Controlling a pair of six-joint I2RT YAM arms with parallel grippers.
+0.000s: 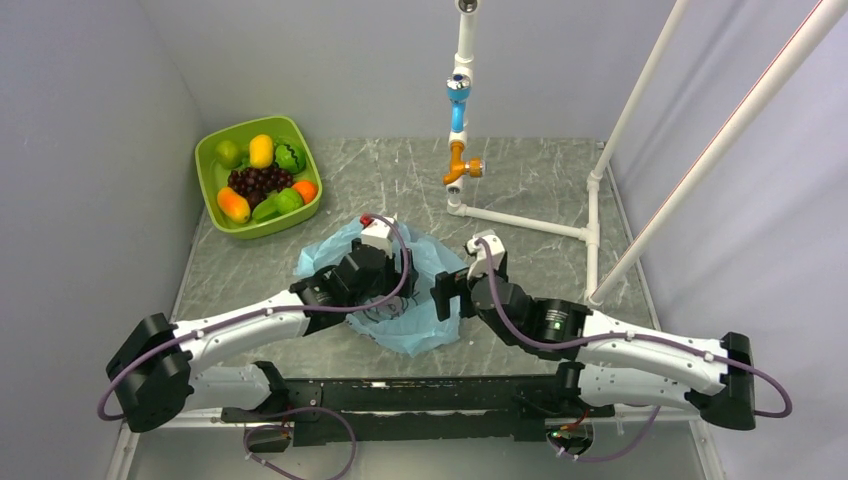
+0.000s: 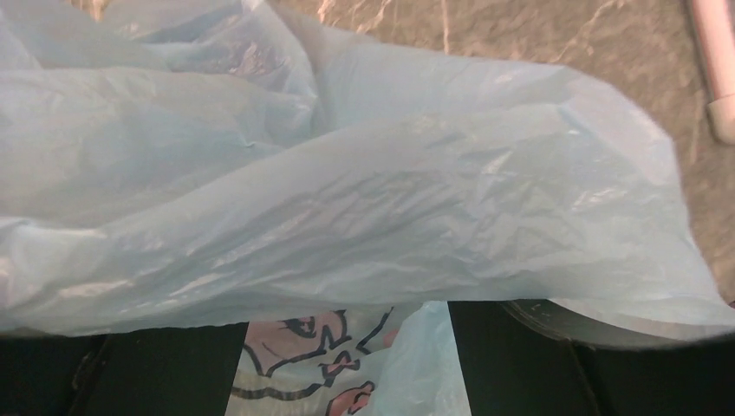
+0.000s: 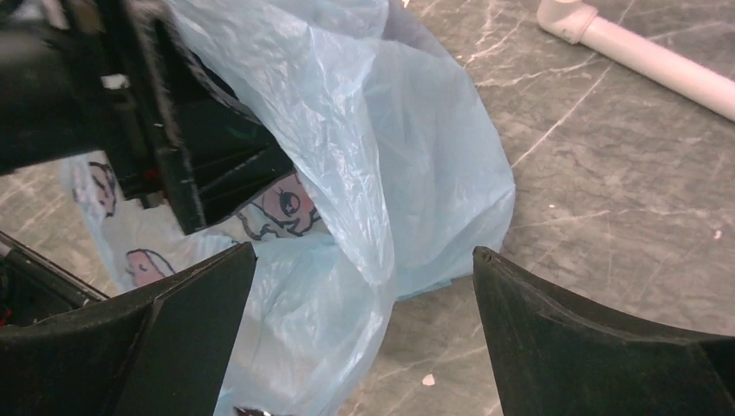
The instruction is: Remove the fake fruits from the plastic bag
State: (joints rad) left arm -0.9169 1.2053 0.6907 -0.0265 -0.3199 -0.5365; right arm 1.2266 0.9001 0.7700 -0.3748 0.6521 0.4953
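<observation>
Plastic bag (image 1: 425,335) sags at the centre of the counter (image 1: 540,180), seemingly empty; fake fruits (image 1: 262,151) fill the green tub (image 1: 204,160) at ten o'clock. Left jaws, wide, prop its film up, likely for checking; right jaws gape, empty.

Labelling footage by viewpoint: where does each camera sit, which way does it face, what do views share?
Top external: above, behind the bases, looking down at the table; left arm, right arm show.
Left wrist: close over the plastic bag; own fingers at bottom edge.
Right wrist: low, facing the bag and left arm; own fingers spread.
Shared: both wrists see the bag's cartoon print.
</observation>
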